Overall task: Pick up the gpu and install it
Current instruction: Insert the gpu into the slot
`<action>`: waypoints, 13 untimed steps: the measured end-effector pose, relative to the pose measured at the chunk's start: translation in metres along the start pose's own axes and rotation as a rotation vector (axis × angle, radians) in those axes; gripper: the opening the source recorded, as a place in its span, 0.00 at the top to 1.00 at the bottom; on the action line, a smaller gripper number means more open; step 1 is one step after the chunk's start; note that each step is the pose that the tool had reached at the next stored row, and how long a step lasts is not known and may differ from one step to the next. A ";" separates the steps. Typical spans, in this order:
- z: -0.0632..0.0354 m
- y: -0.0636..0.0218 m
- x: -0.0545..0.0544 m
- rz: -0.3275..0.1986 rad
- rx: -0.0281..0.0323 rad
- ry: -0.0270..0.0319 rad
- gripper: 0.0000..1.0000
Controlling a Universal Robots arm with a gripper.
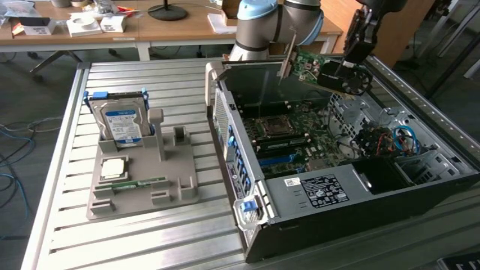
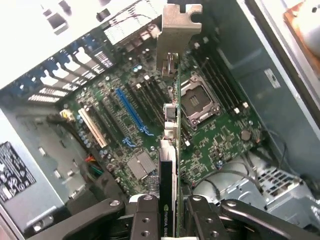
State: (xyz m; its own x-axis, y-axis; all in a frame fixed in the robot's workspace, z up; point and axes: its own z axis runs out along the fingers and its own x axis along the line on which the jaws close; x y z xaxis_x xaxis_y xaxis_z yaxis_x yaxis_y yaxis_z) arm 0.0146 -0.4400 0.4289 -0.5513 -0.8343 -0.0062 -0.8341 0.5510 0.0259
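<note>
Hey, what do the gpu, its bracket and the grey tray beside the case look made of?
The gpu is a green circuit board, likely fibreglass laminate, with a black plastic-looking fan. The bracket is thin matte silver sheet metal, probably steel, with a cut notch. The tray is matte grey, seemingly plastic, given its uniform blocky moulded shapes.

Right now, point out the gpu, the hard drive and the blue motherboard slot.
gpu [image 1: 309, 64]: exterior view, green board face.
hard drive [image 1: 122, 121]: exterior view, blue label.
blue motherboard slot [image 2: 132, 112]: wrist view, mid-length.
</note>
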 end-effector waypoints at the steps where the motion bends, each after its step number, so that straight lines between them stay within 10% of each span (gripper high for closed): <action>1: 0.0001 0.0000 0.000 -0.020 -0.0001 0.0005 0.74; 13: 0.0013 0.0000 0.000 -0.237 -0.0015 0.0061 0.74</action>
State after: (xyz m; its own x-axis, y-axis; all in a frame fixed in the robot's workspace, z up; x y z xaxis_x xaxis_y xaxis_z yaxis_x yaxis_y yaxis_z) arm 0.0146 -0.4400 0.4276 -0.3404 -0.9403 -0.0062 -0.9400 0.3402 0.0259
